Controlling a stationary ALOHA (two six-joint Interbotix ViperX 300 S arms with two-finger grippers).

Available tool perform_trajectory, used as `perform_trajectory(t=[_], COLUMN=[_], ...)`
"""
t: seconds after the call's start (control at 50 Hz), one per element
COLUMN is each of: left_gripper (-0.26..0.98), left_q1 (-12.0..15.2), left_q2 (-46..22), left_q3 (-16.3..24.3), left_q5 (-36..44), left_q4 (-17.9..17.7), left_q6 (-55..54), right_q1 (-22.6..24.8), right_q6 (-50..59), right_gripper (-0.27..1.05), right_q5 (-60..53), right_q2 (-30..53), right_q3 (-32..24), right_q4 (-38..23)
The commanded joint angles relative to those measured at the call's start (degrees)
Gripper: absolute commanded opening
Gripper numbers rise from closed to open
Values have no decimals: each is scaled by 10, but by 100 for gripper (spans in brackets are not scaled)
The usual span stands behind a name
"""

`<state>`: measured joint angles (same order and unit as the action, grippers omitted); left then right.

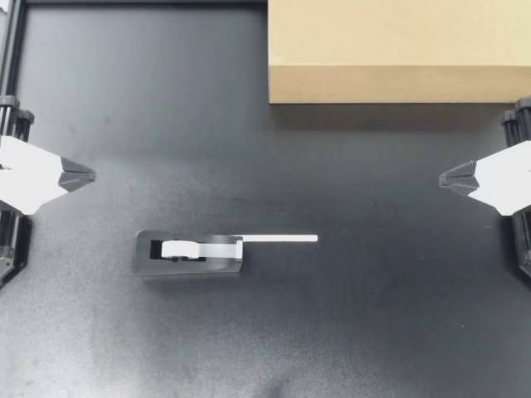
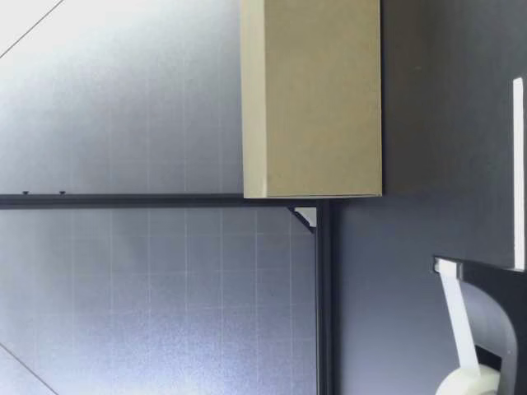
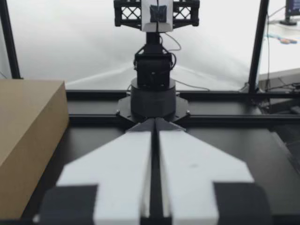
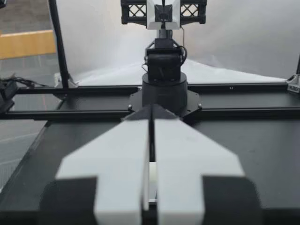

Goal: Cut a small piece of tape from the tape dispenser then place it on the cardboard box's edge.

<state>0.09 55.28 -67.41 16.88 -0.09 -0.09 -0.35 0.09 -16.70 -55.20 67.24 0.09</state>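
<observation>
A dark tape dispenser lies on the black table left of centre, with a white tape roll in it. A white strip lies separately on the table beside it, reaching toward the right. The low view shows the dispenser close to that camera, with the separate strip lying by it. The cardboard box sits at the back right. My left gripper is shut at the left edge, well away from the dispenser. My right gripper is shut at the right edge. Each holds nothing.
The box lies beside the left gripper in the left wrist view, which faces the other arm's base. The right wrist view shows the right gripper and the opposite base. Black frame rails edge the table.
</observation>
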Motion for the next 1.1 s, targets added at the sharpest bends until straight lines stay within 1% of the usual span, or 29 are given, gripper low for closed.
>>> perform_trajectory(t=[0.0,0.06,0.22,0.42,0.54,0.66,0.88,1.08], left_gripper=[-11,-12,-12,-12,-12,-12,-12,-12], left_q1=[10,10,10,10,10,10,10,10], left_q2=[-4,-4,-7,-12,-13,-13,-13,-13], left_q3=[8,8,3,-8,-14,-18,-26,-36], left_q5=[9,14,22,51,61,61,61,62], left_q4=[-1,-1,-1,-1,-1,-1,-1,-1], left_q6=[7,7,7,6,7,6,-1,-3], right_q1=[0,-1,-1,-19,-24,-24,-24,-19], right_q6=[-1,0,-1,3,4,4,1,-4], right_gripper=[-9,-13,-13,-13,-13,-13,-13,-13], right_q5=[-7,-10,-16,3,47,127,304,462], right_q2=[4,7,41,167,255,357,525,641], right_q3=[-8,-11,-38,-126,-193,-280,-444,-570], right_q4=[-1,0,0,8,15,17,17,25])
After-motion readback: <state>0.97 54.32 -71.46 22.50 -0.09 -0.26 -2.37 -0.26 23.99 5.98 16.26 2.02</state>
